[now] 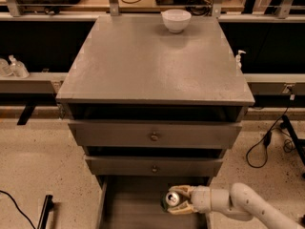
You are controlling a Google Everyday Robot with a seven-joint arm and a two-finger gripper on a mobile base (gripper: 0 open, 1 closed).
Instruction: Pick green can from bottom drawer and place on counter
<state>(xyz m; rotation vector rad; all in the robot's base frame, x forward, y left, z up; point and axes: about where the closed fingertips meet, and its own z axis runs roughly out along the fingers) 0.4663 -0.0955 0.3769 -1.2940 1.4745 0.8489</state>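
Green can (172,198) sits clamped in the gripper (171,201) at the bottom drawer (129,205).

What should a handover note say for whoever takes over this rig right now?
Gripper: reaches in from the right, low over the open bottom drawer, shut on the green can.
Can: at the right side of the drawer, silver top up. Whether it is off the drawer floor cannot be told.
Counter: a white bowl sits near its back edge.
Done: reach and grasp; how much of the lift out of the drawer is done cannot be told.
Left: whatever remains of that lift, then carry the can up past the two upper drawer fronts, set it on the counter, probably away from the bowl, and release.
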